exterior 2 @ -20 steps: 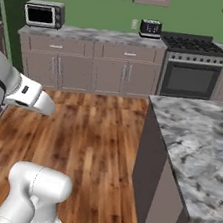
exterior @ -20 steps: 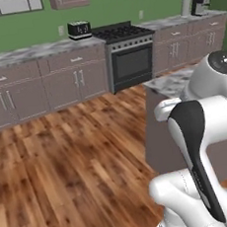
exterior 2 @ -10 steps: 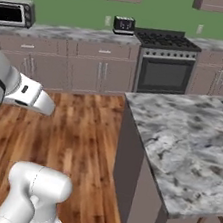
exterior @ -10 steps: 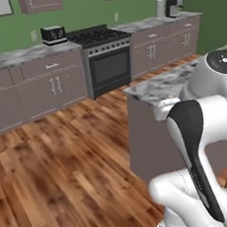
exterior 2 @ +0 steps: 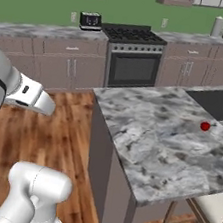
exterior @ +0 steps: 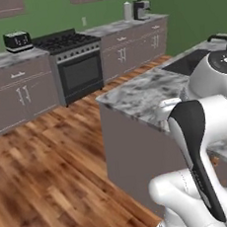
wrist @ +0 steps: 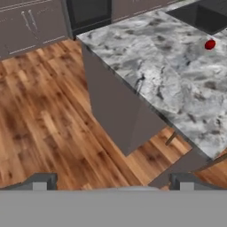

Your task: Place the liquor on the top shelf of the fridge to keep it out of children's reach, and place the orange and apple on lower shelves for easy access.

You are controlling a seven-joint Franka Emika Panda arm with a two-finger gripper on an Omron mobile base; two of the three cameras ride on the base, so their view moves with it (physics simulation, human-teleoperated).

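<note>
The apple point(exterior 2: 205, 126), a tiny glossy red ball, lies on the marble island counter point(exterior 2: 150, 134) near its right side, beside the dark sink point(exterior 2: 221, 102). In the hand view the apple point(wrist: 210, 44) sits far off at the upper right. My gripper point(wrist: 113, 182) is open, its two fingertips point(wrist: 41, 181) wide apart with nothing between them, high above the wooden floor and short of the island's corner. The liquor, the orange and the fridge with its shelves are out of view.
The island counter point(exterior: 138, 95) stands close in front of my arm. Along the back wall are a stove point(exterior: 75, 65), a toaster point(exterior: 17, 41), grey cabinets and a coffee machine point(exterior: 141, 8). A stool point(exterior 2: 210, 209) is tucked under the island's near right. Open wooden floor point(exterior: 47, 177) lies to the left.
The whole picture has shifted: the base has moved, so the stove wall slid left and the island came nearer. The apple and the sink have come into sight. The gripper stayed open.
</note>
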